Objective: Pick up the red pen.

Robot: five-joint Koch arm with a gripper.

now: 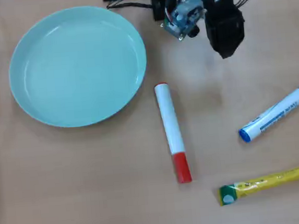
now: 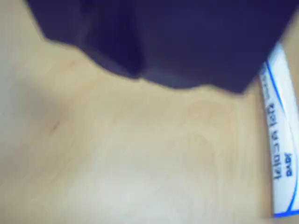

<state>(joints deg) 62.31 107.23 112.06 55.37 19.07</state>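
The red pen [image 1: 171, 131] lies on the wooden table in the overhead view, near the middle. It is a thick white marker with its red cap [image 1: 182, 168] toward the near edge and a thin red ring at the far end. My gripper [image 1: 227, 48] is dark and sits at the back of the table, up and to the right of the pen and well apart from it. In the wrist view the jaws [image 2: 140, 74] fill the top as one dark mass with no gap between them and nothing held. The red pen does not show in the wrist view.
A pale green plate [image 1: 29, 49] stands at the back left. A white marker with a blue cap [image 1: 275, 112] lies at the right and also shows in the wrist view [image 2: 280, 149]. A yellow stick with a green end [image 1: 270, 180] lies at the front right.
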